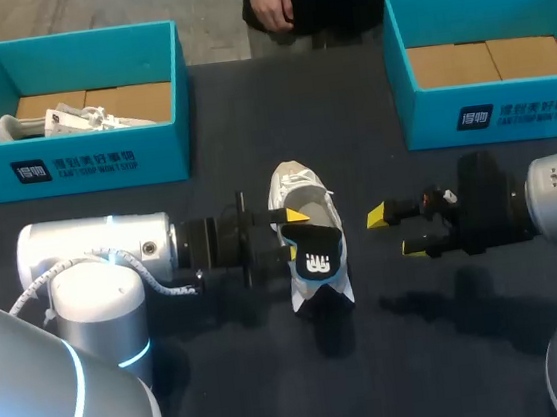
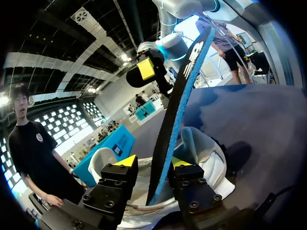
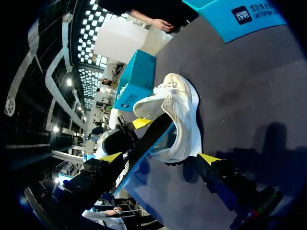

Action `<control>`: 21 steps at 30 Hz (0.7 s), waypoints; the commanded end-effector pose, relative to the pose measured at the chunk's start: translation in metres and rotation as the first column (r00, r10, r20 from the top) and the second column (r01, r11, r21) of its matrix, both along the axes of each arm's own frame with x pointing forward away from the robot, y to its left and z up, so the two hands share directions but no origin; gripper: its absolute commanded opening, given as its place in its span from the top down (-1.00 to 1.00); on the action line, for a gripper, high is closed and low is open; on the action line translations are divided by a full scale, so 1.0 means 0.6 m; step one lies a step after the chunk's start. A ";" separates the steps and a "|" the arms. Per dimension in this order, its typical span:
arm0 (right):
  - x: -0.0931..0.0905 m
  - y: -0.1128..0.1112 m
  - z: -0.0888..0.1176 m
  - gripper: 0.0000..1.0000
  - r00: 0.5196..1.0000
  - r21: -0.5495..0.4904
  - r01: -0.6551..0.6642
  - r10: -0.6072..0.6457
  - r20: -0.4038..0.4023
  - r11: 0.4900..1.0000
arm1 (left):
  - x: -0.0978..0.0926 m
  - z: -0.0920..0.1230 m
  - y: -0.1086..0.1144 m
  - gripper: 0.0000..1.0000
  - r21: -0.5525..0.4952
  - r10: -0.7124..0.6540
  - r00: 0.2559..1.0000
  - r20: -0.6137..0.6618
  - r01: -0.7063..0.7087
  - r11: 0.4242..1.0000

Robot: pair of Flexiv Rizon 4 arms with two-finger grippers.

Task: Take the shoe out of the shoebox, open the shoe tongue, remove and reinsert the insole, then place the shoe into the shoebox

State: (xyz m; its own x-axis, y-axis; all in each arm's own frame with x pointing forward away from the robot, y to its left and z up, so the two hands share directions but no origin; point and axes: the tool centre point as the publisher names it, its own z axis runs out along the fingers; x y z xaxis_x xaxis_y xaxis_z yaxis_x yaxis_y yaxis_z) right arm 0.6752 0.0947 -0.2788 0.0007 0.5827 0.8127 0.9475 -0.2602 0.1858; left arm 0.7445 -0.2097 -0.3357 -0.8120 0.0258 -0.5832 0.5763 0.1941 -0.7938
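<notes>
Shoe (image 1: pixel 302 191) is lying on the table (image 1: pixel 279 390) at frame centre in the head view, between the two arms. Insole (image 1: pixel 319 254) is sticking up out of its opening, black face and blue edge, with the lower end inside the shoe.

Left gripper (image 2: pixel 152 161) is sitting at the shoe's left side, jaws apart. The insole is passing between them, leaning on one finger, with a gap showing at the other.

Right gripper (image 1: pixel 396 232) is hovering just right of the shoe, jaws apart, gripping nothing.

Left box (image 1: pixel 102 163), upper left, is holding a second shoe (image 1: pixel 57 121), white. Right box (image 1: pixel 509 112), upper right, is showing its cardboard floor.
</notes>
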 end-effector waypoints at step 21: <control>-0.002 0.001 0.002 -1.00 1.000 -0.003 0.003 -0.003 -0.001 1.000 | -0.027 0.005 0.013 1.00 -0.009 0.003 1.000 -0.019 -0.004 1.000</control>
